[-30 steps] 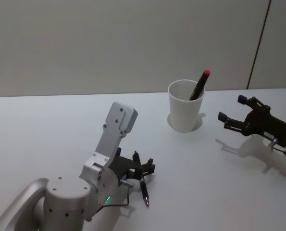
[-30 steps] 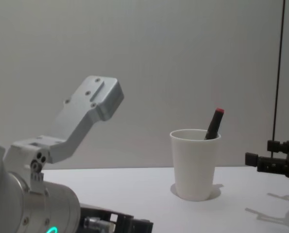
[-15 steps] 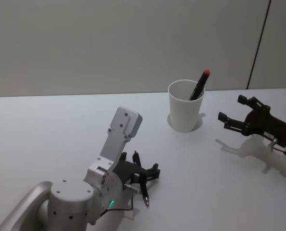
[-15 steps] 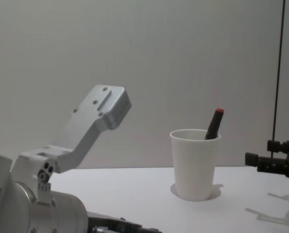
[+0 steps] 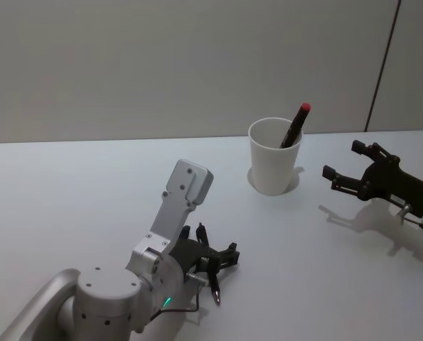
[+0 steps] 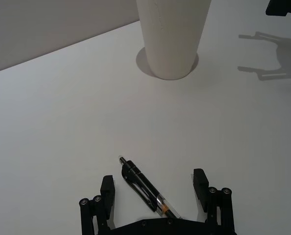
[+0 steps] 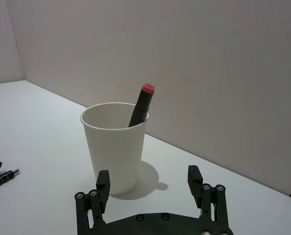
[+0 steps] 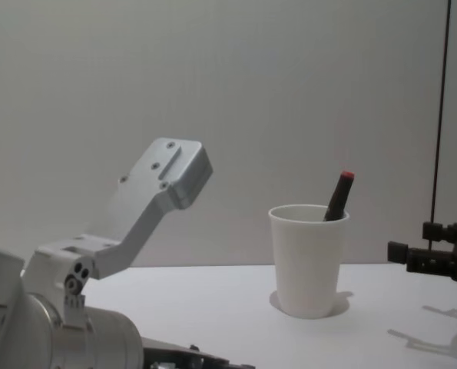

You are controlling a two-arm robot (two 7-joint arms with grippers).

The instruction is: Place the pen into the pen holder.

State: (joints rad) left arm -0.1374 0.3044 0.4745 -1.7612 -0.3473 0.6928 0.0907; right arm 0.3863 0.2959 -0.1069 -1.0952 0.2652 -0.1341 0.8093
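the white table (image 5: 90,185) is bare apart from the pen and the paper cup (image 5: 274,167), which stands upright toward the far side. the left claw (image 6: 154,181) hangs low over the table, well short of the cup and to the cup's left, fingers spread wide and gripping nothing. the right claw (image 5: 343,160) hovers just right of the cup, also open and empty. the pen (image 6: 145,188) lies flat between the left claw's fingers, slanted across the gap, touching neither.

to do the grab well, i'd square the wrist to the barrel, drop until the fingers flank its middle, then close. the cup looks light, so bring the pen in upright on the side away from the red-capped marker (image 5: 294,126) leaning against the cup's rim.
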